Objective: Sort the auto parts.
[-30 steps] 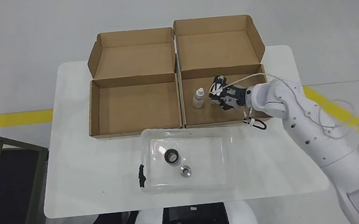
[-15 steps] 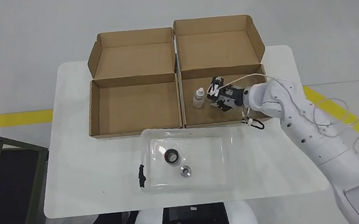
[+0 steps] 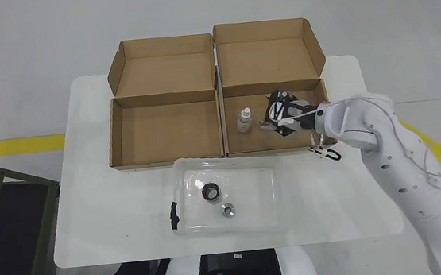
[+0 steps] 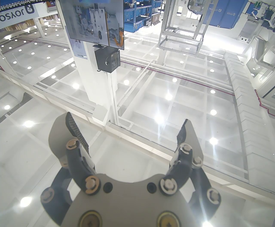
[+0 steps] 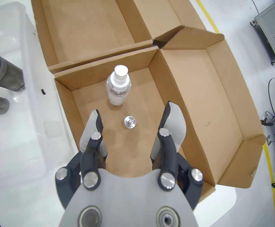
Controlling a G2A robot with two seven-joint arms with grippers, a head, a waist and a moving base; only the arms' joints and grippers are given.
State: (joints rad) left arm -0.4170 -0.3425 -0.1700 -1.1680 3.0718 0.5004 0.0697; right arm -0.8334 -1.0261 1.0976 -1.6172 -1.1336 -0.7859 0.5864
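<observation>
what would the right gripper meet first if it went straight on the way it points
Probably the small silver part on the cardboard box floor, between the open jaws of the right gripper; depth is unclear.

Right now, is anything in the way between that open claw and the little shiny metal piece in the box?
Nothing visible is. The right gripper hangs open over the cardboard box, and the metal part lies on the box floor straight ahead of its gap. The spray bottle stands beyond the part, apart from it.

Boxes (image 5: 193,86) brown; table (image 3: 92,214) white; bottle (image 5: 118,94) clear, cap (image 5: 120,71) white; small part (image 5: 129,122) silver.
</observation>
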